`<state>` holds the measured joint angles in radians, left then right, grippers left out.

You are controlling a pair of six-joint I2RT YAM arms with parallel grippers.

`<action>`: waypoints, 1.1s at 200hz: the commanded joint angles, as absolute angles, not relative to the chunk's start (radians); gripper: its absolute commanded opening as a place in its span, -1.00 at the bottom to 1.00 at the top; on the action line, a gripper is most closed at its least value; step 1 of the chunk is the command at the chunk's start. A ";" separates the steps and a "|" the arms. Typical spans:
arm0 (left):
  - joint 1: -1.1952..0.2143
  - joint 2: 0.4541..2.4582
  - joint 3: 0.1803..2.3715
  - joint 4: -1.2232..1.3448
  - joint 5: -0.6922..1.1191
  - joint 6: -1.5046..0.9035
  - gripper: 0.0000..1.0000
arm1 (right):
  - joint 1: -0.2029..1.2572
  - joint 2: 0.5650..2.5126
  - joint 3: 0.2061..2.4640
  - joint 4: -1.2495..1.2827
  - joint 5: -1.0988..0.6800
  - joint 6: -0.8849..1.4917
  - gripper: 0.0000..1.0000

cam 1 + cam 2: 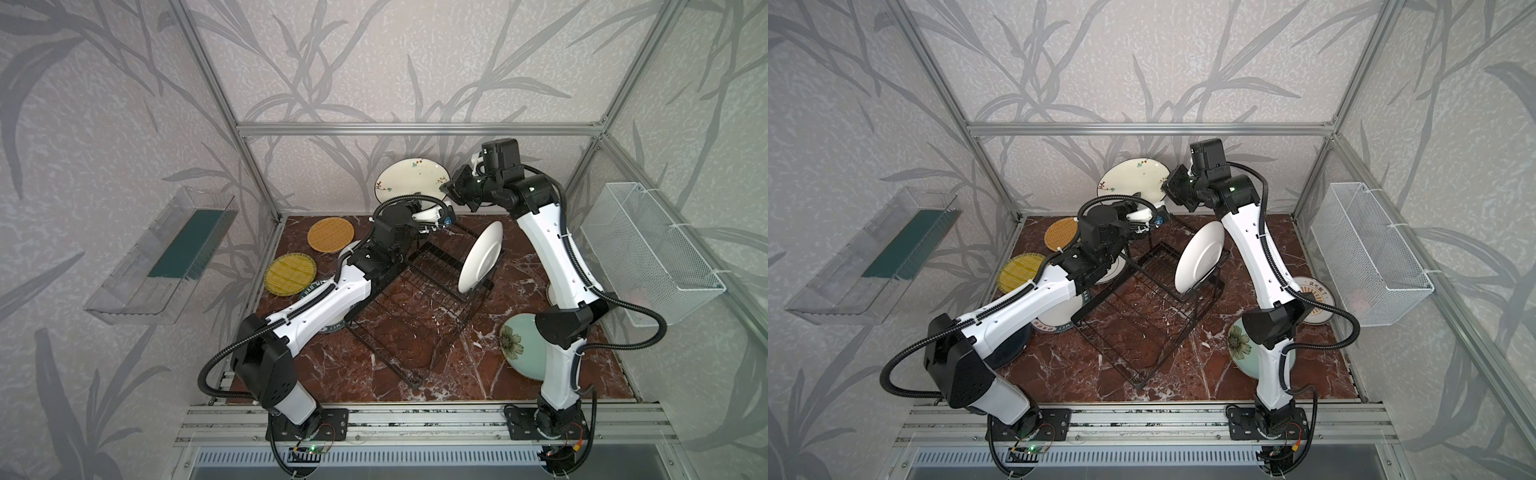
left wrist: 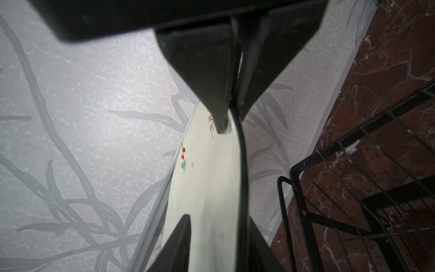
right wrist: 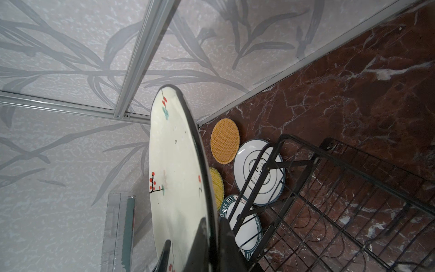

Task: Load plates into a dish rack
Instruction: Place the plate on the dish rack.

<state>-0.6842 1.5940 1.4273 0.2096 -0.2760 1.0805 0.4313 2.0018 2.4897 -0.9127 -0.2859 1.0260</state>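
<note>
Releasing the right gripper's [image 1: 444, 188] pinch on the cream plate's [image 1: 409, 178] right rim should wait until the left gripper [image 2: 219, 219], astride its near rim, contact unclear, bites.

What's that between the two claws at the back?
The cream plate with red berries: the right gripper is shut on its rim, the left gripper straddles its lower rim. Both top views show it.

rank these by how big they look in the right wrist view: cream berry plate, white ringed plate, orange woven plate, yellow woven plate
1. cream berry plate, though nearest the camera
2. white ringed plate
3. orange woven plate
Unranked: yellow woven plate, mostly hidden behind the cream one.
</note>
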 commanded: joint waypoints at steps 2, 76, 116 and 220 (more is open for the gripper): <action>-0.677 1.608 1.470 0.268 -0.312 1.097 -0.41 | 0.438 1.914 2.494 -0.767 -0.331 1.043 -1.00; -0.706 1.592 1.470 0.368 -0.360 1.156 -1.00 | 0.438 1.939 2.527 -0.744 -0.341 1.026 -1.00; -0.724 1.569 1.472 0.383 -0.371 1.178 -1.00 | 0.431 1.965 2.565 -0.735 -0.333 0.995 -0.20; -0.859 1.335 1.572 -0.055 -0.410 0.751 -1.00 | 0.219 2.043 2.661 -0.508 -0.488 0.906 0.86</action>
